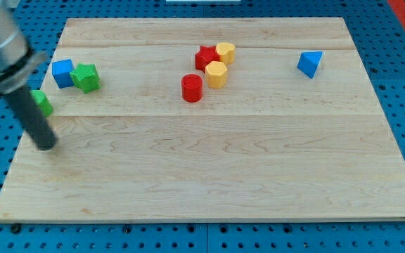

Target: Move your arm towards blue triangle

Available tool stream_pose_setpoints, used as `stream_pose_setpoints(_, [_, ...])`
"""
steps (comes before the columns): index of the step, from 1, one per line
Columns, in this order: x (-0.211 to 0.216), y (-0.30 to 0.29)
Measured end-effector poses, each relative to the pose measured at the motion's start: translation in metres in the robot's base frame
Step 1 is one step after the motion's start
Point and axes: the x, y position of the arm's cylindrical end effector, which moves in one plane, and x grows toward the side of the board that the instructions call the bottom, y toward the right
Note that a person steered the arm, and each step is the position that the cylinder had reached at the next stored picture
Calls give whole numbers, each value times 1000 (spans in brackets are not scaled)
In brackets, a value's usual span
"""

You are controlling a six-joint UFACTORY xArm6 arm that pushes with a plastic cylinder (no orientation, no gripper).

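Camera view, my tip: my tip [46,146] sits on the board near its left edge, about halfway down. I have no pincer, only a dark rod, so nothing on me can open or close.
Camera view, blue triangle: the blue triangle [310,63] is near the board's top right corner, all alone, well apart from my tip.
Camera view, nearby blocks: a green block [42,102] is just above my tip, partly hidden by my rod. A blue cube [62,73] touches a green star [86,77] near the top left corner.
Camera view, middle blocks: a red star [205,57], two yellow blocks [220,63] and a red cylinder [192,88] sit by the top edge, between me and the triangle.
How it handles: I think it is small, light and hard, and slides easily. I can't grab it. I would touch a flat side.
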Motion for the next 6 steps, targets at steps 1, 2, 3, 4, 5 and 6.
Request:
stream_pose_setpoints(1, [-35,-32])
stream_pose_setpoints(2, [-75,-4])
stream_pose_setpoints(3, [-104,16])
stream_pose_setpoints(4, [-34,83])
stream_pose_setpoints(5, [-26,241])
stream_pose_setpoints(6, [-94,365])
